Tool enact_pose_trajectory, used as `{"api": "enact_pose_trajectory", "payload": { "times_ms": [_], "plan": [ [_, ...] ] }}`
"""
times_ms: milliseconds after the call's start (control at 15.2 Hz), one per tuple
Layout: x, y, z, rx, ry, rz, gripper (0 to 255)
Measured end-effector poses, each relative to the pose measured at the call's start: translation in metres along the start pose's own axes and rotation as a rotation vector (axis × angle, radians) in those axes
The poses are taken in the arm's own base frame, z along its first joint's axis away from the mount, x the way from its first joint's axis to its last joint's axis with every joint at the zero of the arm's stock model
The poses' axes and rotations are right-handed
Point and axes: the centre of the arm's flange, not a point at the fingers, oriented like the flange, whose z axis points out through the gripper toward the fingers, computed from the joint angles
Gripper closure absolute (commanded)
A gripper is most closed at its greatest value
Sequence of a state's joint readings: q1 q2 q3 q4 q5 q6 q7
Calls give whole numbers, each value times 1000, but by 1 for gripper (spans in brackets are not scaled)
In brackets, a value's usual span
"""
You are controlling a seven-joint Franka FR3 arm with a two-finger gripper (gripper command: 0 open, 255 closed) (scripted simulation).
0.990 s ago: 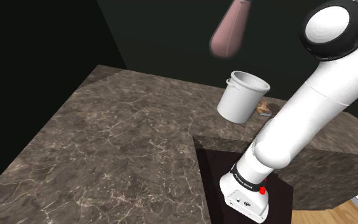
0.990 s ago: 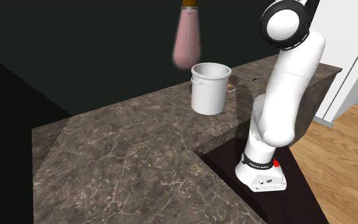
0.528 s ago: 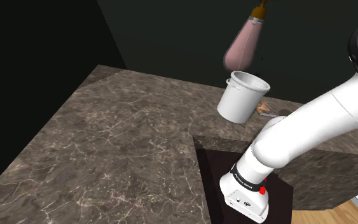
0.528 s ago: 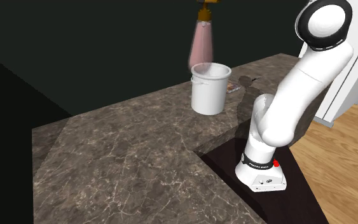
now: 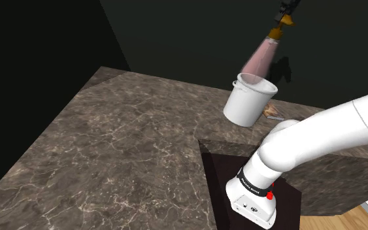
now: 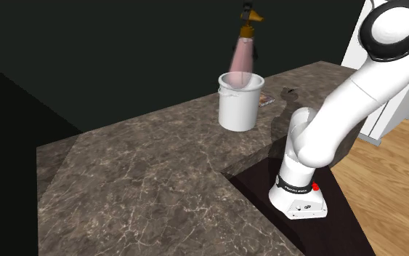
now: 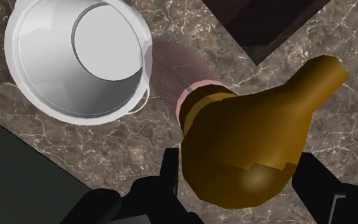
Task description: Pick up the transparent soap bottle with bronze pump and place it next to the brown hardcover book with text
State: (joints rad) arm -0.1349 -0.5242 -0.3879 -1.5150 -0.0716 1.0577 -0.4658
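The soap bottle (image 5: 259,59) has a see-through pinkish body and a bronze pump (image 5: 280,27). It hangs high in the air, tilted, just above the rim of a white bucket (image 5: 249,98). My gripper (image 5: 288,8) is shut on the pump from above. In the second exterior view the soap bottle (image 6: 241,57) hangs under the gripper (image 6: 248,11), over the bucket (image 6: 239,102). In the wrist view the black fingers (image 7: 171,173) clasp the bronze pump (image 7: 247,149), and the bottle's body (image 7: 171,70) points down beside the bucket's opening (image 7: 75,57). The brown book (image 5: 274,112) lies flat behind the bucket, partly hidden by it.
The dark marble counter (image 5: 123,144) spreads wide toward the shoulder view's left. My stand sits in a dark recess (image 5: 221,176) cut into it. The book's corner (image 6: 266,100) peeks out past the bucket in the second exterior view. Wooden floor (image 6: 384,167) lies beyond the counter.
The arm has swung outward, carrying the bottle farther from the cameras, down and toward the shoulder view's right. The bottle now hangs over the bucket's far side.
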Motion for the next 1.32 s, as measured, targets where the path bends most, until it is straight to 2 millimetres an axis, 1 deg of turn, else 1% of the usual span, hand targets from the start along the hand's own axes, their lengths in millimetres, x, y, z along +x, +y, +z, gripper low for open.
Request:
{"api": "enact_pose_trajectory", "payload": {
  "times_ms": [66, 198, 330, 462, 594, 726, 792, 924, 1122, 1188, 1320],
  "plan": [
    [-7, 11, 1, 0, 0, 0, 255],
    [-20, 33, 12, -1, 2, -1, 255],
    [-34, 51, 20, -2, 5, -2, 255],
    [-44, 72, 29, -4, 7, -2, 255],
    [-64, 93, 33, -12, 23, -2, 255],
    [-73, 113, 46, -9, 18, -1, 255],
    [-81, 120, 55, -5, 12, -2, 255],
    [-90, 143, 65, -2, 4, 0, 255],
    [-113, 175, 79, -2, 2, 1, 255],
    [-119, 183, 86, -1, 2, 0, 255],
    [-131, 207, 95, 0, 1, 0, 255]
  ]
}}
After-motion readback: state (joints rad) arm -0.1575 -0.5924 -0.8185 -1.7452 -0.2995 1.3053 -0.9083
